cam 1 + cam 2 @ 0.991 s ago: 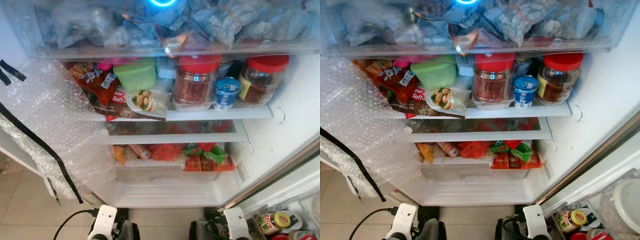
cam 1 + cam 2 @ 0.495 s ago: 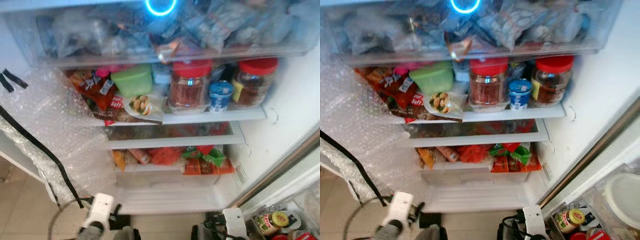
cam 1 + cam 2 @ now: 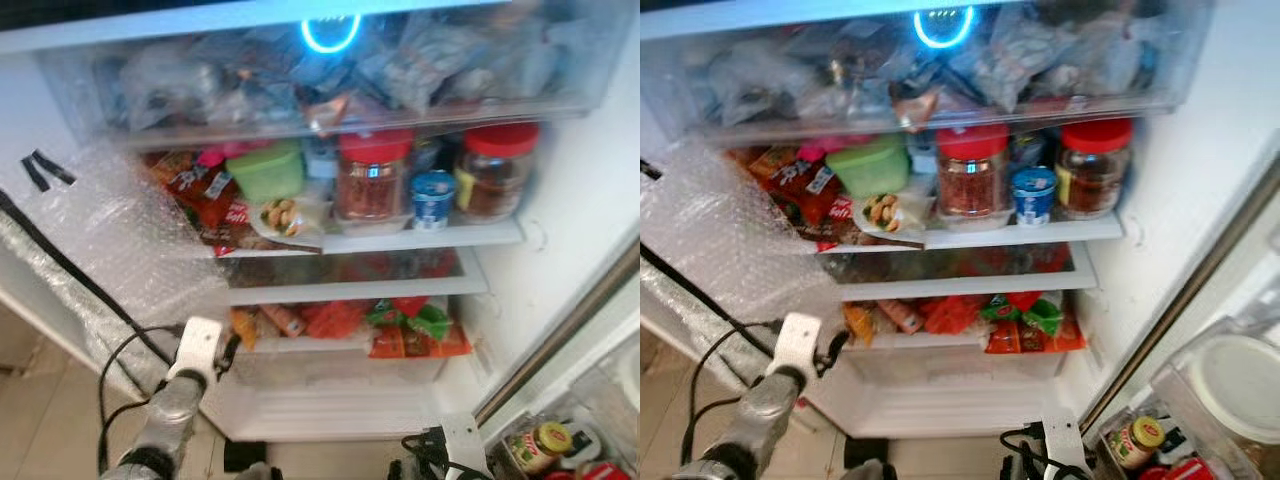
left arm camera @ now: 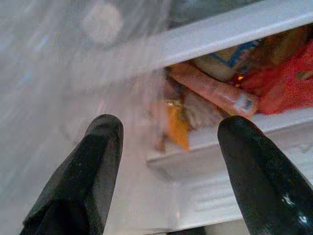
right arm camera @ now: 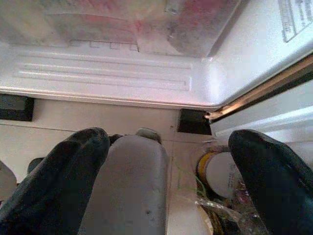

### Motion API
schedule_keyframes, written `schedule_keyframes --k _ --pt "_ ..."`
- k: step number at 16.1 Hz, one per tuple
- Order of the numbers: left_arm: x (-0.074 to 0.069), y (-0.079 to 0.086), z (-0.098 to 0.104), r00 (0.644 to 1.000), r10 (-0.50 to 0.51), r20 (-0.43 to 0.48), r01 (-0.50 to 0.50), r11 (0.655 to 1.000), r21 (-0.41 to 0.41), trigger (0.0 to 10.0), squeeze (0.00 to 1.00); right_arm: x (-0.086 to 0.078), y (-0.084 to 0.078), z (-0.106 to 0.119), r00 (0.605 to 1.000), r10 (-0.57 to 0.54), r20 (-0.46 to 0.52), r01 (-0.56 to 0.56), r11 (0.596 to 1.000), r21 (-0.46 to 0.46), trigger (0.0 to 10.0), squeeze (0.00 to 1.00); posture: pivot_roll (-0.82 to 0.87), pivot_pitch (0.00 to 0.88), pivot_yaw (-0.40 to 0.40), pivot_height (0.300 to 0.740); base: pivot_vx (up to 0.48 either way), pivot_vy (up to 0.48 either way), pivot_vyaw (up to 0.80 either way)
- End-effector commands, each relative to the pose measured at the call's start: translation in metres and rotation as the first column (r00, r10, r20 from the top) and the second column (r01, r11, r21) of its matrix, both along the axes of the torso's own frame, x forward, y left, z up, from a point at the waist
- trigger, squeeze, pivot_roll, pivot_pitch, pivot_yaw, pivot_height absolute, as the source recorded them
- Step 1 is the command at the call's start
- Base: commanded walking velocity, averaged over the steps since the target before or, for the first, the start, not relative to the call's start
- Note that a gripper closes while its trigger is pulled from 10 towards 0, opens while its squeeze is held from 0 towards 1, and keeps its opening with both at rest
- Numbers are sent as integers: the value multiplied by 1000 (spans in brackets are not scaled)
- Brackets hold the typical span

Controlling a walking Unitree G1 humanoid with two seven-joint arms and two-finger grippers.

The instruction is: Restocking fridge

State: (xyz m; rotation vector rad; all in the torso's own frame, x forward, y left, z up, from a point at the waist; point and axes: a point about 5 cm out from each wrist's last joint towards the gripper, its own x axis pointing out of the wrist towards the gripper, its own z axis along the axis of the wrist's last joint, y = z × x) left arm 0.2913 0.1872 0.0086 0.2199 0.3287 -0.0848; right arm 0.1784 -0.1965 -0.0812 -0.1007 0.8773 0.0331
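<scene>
My left arm has risen since a second ago; the left gripper [image 4: 166,142] now sits before the fridge's lowest shelf [image 3: 300,345], fingers [image 4: 98,147] wide, empty, snack packets [image 4: 215,93] just beyond. I count two red-lidded jars [image 3: 373,178]. The right gripper [image 5: 166,161] hangs wide over the floor.

The fridge's bottom compartment [image 3: 330,400] lies bare at six o'clock. Packets [image 3: 400,325] crowd the low shelf above. Bubble wrap [image 3: 110,250] juts in at nine o'clock.
</scene>
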Motion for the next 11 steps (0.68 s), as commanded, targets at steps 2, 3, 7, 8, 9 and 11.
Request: schedule_keyframes --k 2,3,7,8,9,11 --pt "-12 2 -13 997 25 -68 -25 1000 -6 10000 0 -2 1 -2 1000 -1 -19 2 1000 10 10000 0 -48 0 67 652 0 0 0" --pt "-14 1 -15 997 22 -71 -22 1000 -2 10000 0 -1 1 -1 1000 1 -19 -1 1000 9 10000 0 -47 0 66 652 0 0 0" --pt "-41 -6 -43 966 -35 -258 27 999 -35 10000 0 -1 0 -2 999 13 -35 -13 1000 1 10000 0 -42 0 61 652 0 0 0" --pt "-47 -6 -48 953 -38 -302 27 999 -42 10000 0 -1 0 -2 999 12 -38 -12 1000 0 10000 0 -41 0 62 652 0 0 0" --pt "-56 -5 -56 932 -40 -360 29 999 -37 10000 0 -1 0 -2 999 14 -40 -14 1000 -2 10000 0 -40 0 62 652 0 0 0" --pt "-70 1 -67 904 -15 -427 14 1000 -5 10000 0 -2 0 -2 999 15 -43 -15 1000 -2 10000 0 -39 0 64 652 0 0 0"
